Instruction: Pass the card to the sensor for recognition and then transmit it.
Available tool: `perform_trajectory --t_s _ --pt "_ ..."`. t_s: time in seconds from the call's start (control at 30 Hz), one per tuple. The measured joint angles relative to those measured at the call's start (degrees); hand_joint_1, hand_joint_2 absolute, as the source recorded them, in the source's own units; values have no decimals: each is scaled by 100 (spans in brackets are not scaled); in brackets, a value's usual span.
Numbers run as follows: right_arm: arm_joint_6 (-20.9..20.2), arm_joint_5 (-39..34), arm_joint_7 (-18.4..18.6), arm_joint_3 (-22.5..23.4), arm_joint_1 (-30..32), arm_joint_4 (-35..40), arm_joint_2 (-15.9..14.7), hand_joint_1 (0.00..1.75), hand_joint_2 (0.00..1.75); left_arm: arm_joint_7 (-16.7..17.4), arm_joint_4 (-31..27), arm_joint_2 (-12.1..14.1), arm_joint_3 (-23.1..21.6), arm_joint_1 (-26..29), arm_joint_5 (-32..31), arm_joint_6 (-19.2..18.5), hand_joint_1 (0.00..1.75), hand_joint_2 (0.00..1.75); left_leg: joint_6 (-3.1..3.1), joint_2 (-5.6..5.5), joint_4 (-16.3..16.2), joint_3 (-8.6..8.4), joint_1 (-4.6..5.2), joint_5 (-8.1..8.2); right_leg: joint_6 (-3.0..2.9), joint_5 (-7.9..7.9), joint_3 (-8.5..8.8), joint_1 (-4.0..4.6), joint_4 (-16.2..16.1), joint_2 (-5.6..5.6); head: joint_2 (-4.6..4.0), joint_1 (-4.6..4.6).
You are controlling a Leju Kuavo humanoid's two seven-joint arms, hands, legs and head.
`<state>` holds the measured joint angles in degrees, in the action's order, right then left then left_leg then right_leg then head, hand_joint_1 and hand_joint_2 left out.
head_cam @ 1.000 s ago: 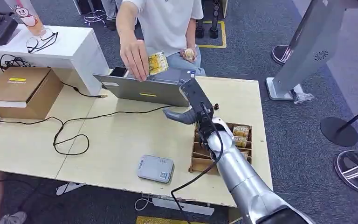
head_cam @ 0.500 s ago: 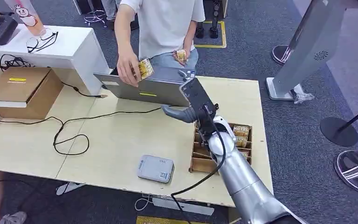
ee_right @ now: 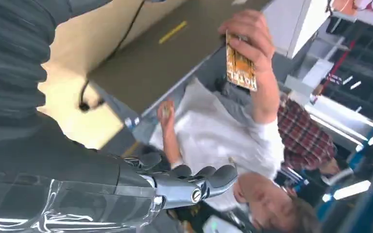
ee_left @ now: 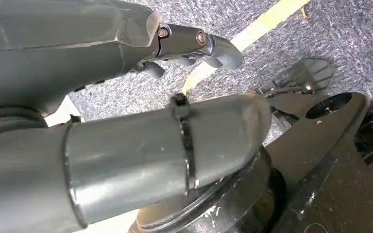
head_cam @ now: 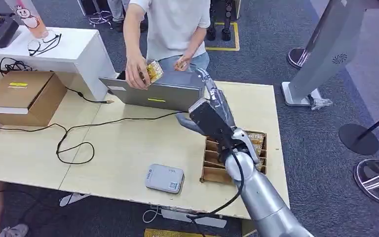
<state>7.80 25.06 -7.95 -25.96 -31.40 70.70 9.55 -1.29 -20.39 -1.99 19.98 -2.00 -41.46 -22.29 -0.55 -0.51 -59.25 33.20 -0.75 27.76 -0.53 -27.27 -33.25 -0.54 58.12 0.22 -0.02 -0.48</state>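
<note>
Card sits pinched in the person's hand above the laptop, at eleven o'clock from your right hand, which is raised empty with fingers apart, apparently because the handover looks done.

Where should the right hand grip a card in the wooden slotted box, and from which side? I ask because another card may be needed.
Judging from the head view, the cards lean in the wooden box with part of their printed faces exposed. The right hand would best come from above and pinch a top edge by its two flat faces; the slots block the sides.
</note>
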Motion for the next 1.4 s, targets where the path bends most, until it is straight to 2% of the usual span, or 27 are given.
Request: perform_trajectory --t_s 0.3,0.67,0.8,0.97,1.13,1.4 --pt "554 1462 -85 -175 392 525 -260 0 175 -64 0 20 0 45 0 35 0 0 0 -1 0 0 0 0 0 0 0 0 0 -1 0 0" --pt "740 2898 203 -455 757 862 -494 0 175 -72 0 39 28 83 -74 33 0 0 0 -1 0 0 0 0 0 0 0 0 0 -1 0 0" --pt "619 3289 365 -538 871 986 -560 0 175 -72 0 39 70 86 -120 17 0 0 0 0 0 0 0 0 0 0 0 0 0 -1 0 0" --pt "529 3404 441 -571 944 1089 -612 0 175 -72 0 39 125 88 -151 11 0 0 0 0 0 1 0 0 0 0 0 0 0 -1 0 0" --pt "101 3782 737 -595 1088 1352 -662 0 175 -72 0 39 170 93 -175 -4 0 0 0 -1 0 1 0 0 0 0 0 0 0 -1 0 0" --pt "-474 3996 981 -601 1247 1701 -756 0 175 -50 0 37 317 103 -319 -63 0 0 0 0 0 1 0 1 0 0 0 0 -1 -1 0 0"
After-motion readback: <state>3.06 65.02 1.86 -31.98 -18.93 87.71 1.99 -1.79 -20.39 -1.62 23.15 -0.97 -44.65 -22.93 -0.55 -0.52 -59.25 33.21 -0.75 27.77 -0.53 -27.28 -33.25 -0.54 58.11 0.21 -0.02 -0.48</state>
